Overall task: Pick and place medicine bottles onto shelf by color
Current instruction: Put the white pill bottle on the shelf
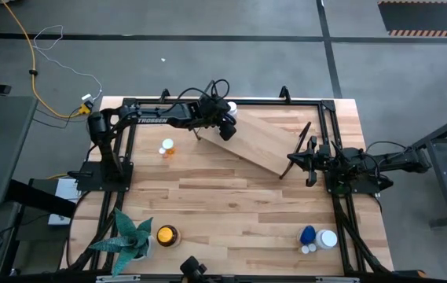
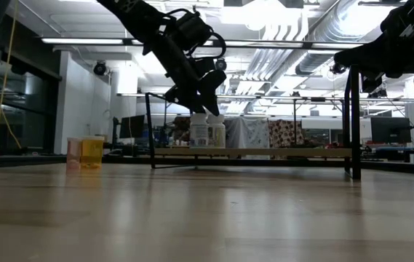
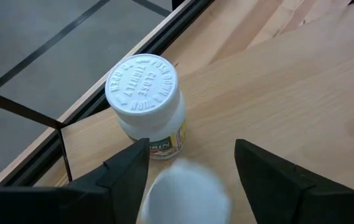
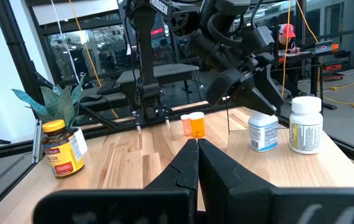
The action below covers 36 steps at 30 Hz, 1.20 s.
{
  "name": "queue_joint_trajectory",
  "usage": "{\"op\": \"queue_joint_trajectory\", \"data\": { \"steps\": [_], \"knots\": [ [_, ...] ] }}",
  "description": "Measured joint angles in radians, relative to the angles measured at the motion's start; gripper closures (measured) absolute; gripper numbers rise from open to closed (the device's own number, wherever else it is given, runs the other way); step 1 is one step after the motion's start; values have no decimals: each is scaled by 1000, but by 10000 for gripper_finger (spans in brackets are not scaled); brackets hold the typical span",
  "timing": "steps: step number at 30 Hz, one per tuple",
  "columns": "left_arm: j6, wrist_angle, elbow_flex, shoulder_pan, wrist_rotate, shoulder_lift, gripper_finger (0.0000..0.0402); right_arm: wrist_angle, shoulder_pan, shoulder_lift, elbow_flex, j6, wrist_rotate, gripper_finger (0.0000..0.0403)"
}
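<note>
High view looks straight down on my whole table (image 1: 231, 212). Low view faces level across it. My wrist views sit close; all four share the shelf (image 1: 266, 141).

white medicine bottles on the shelf (image 1: 266, 141): 2 (image 4: 305, 124) (image 4: 263, 130) | orange bottles: 2 (image 4: 196, 124) (image 4: 185, 125) | amber bottle: 1 (image 1: 166, 234) | blue bottle: 1 (image 1: 308, 234) | plant: 1 (image 1: 126, 236) | arms: 2 | table: 1 (image 1: 239, 204)
</note>
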Motion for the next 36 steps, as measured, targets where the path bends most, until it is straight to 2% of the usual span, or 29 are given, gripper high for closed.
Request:
{"op": "queue_joint_trajectory", "data": {
  "steps": [10, 15, 18, 22, 26, 30, 33, 36],
  "knots": [
    [7, 4, 35, 0, 29, -40, 169, 0, 0, 0, 0, 0, 0, 403],
    [10, 14, 57, -20, 149, -122, 171, 0, 0, 0, 0, 0, 0, 403],
    [55, 47, 11, -63, 237, -196, 176, -1, 0, 0, 0, 0, 0, 403],
    [62, 248, -198, -132, 269, -327, 189, -1, 0, 0, 0, 0, 0, 403],
    [54, 539, -494, -194, 268, -514, 200, -1, 0, 0, 0, 0, 0, 403],
    [12, 762, -771, -261, 272, -696, 207, -1, 0, 0, 0, 0, 0, 403],
    [-5, 907, -921, -303, 258, -826, 208, -1, 0, 0, 0, 0, 0, 403],
    [3, 965, -1013, -326, 240, -940, 208, -1, 0, 0, 0, 0, 0, 403]
  ]
}}
